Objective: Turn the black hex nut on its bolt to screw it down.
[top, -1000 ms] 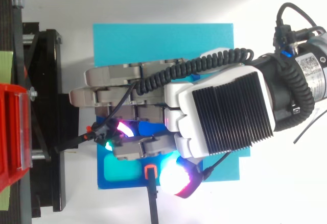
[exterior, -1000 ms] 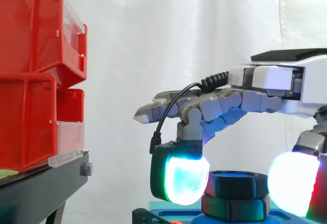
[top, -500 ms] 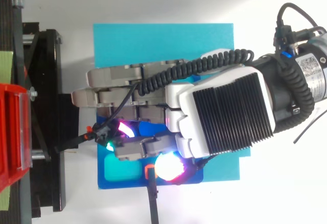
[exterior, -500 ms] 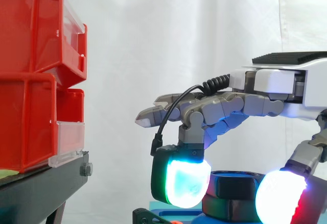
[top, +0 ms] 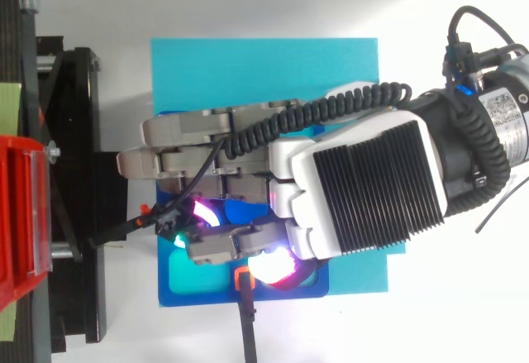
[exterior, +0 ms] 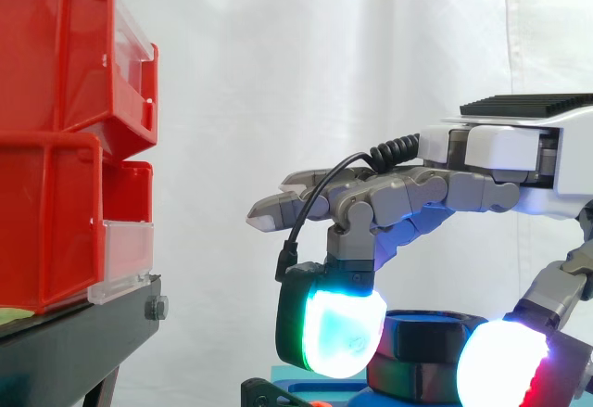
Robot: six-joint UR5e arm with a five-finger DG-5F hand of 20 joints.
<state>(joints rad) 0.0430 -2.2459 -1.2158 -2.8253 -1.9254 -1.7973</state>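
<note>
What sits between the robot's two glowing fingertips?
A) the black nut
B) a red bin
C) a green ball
A: in the side view the black hex nut sits between the glowing fingertips of the hand, one pad on each side of it.

Bright, even light washes the white curtain (exterior: 371, 73); shadows are faint; the pads (exterior: 500, 365) glare white.

A robotics lab bench: white curtain (exterior: 371, 55) behind the hand (exterior: 519, 161), stacked red bins (exterior: 56, 147) on a black stand (exterior: 65, 342) out ahead of it.
</note>
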